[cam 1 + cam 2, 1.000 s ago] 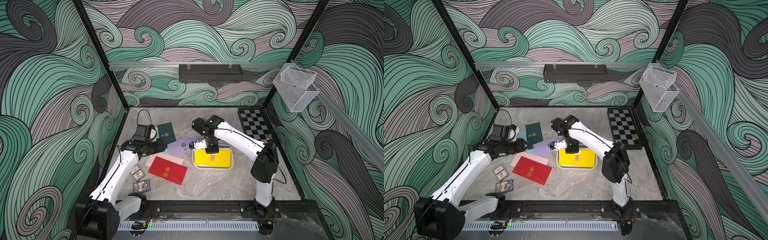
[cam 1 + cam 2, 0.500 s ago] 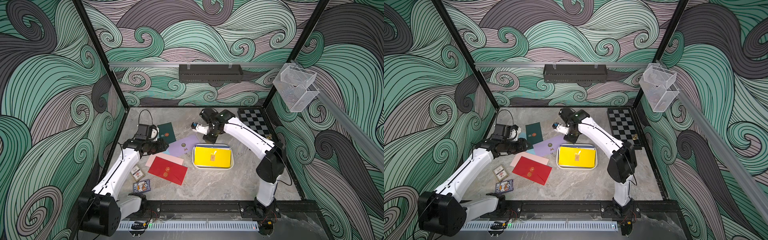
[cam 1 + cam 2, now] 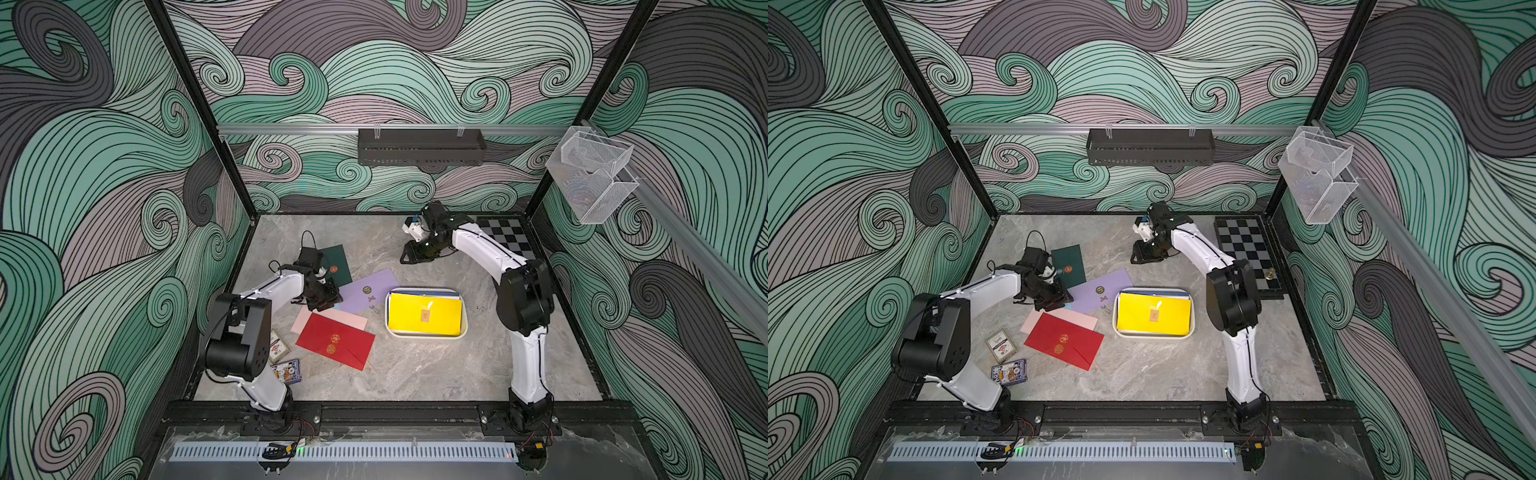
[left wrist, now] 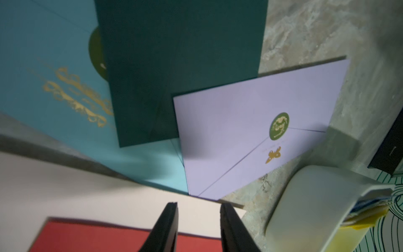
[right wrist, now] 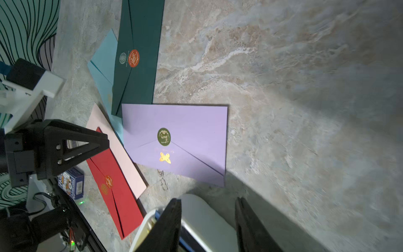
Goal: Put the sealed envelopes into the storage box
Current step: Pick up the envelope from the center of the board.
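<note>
The storage box (image 3: 464, 329) is a white tub right of centre, with a yellow envelope (image 3: 424, 313) on top of others inside. On the table to its left lie the red (image 3: 336, 341), pink (image 3: 302, 321), lilac (image 3: 368, 289) and dark green (image 3: 337, 264) sealed envelopes. A light blue envelope (image 4: 65, 91) lies under the green one. My left gripper (image 4: 198, 205) is open, low over the pink envelope's (image 4: 109, 196) edge beside the lilac corner. My right gripper (image 5: 208, 200) is open and empty, raised behind the box (image 5: 205, 216) towards the back wall.
Two playing-card packs (image 3: 277, 347) (image 3: 287, 370) lie by the left arm's base. A chessboard (image 3: 509, 241) sits at the back right. A black shelf (image 3: 420, 146) and clear mesh baskets (image 3: 590, 174) hang on the walls.
My right gripper has opened, left the yellow envelope in the box and lifted back towards the rear wall. My left gripper has shifted right over the pink envelope and its jaws have narrowed a little.
</note>
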`<control>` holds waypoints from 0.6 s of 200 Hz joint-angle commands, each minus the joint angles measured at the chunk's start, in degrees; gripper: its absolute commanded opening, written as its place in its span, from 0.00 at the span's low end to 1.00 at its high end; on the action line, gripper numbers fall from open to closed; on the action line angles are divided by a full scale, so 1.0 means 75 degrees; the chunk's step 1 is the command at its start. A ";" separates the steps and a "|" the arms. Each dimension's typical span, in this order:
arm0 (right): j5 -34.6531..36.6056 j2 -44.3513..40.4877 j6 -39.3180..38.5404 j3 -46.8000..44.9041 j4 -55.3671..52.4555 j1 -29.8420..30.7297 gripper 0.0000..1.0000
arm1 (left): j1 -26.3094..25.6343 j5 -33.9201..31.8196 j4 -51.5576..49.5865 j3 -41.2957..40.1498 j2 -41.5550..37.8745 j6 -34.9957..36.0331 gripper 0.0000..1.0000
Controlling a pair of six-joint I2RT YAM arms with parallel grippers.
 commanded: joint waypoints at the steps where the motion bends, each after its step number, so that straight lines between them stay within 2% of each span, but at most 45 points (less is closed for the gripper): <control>1: -0.0527 0.0427 0.0581 0.0492 0.0287 0.0000 0.45 | -0.0079 -0.0225 0.0147 0.0592 0.0413 -0.0165 0.35; 73: -0.0452 0.1609 0.0756 0.0813 0.0428 0.0018 0.47 | -0.0204 -0.0439 0.0192 0.0997 0.1359 -0.0100 0.33; 120: -0.0572 0.1988 0.0955 0.0795 0.0450 0.0099 0.48 | -0.0216 -0.0515 0.0227 0.0912 0.1511 -0.0089 0.32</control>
